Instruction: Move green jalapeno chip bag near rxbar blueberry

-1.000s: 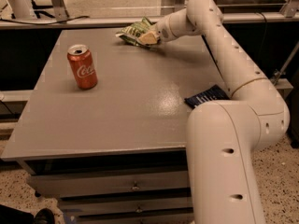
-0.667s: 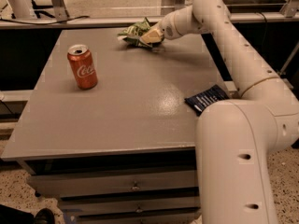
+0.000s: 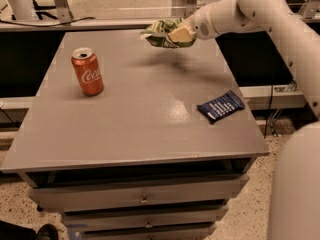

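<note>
Surfaces, from crinkled to matt

The crinkly green jalapeno chip bag [image 3: 159, 32] is creased, shiny film, pinched by the gripper [image 3: 179, 34] of the smooth white arm [image 3: 260, 6] above the far edge of the grey tabletop [image 3: 140, 134], matt with a soft sheen. The flat navy-blue rxbar blueberry wrapper [image 3: 220, 106] looks faintly glossy; the red metal soda can [image 3: 87, 71] gleams.

Way from bag [image 3: 159, 32] to bar [image 3: 220, 105] lay open
The gripper [image 3: 178, 34], clasping the bag, hung above the table's [image 3: 135, 139] 1 o'clock edge; the bar lay at 4 o'clock, with bare top between them. The can [image 3: 87, 71] stood well apart at 10 o'clock, and the arm [image 3: 292, 31] spanned the right side.
</note>
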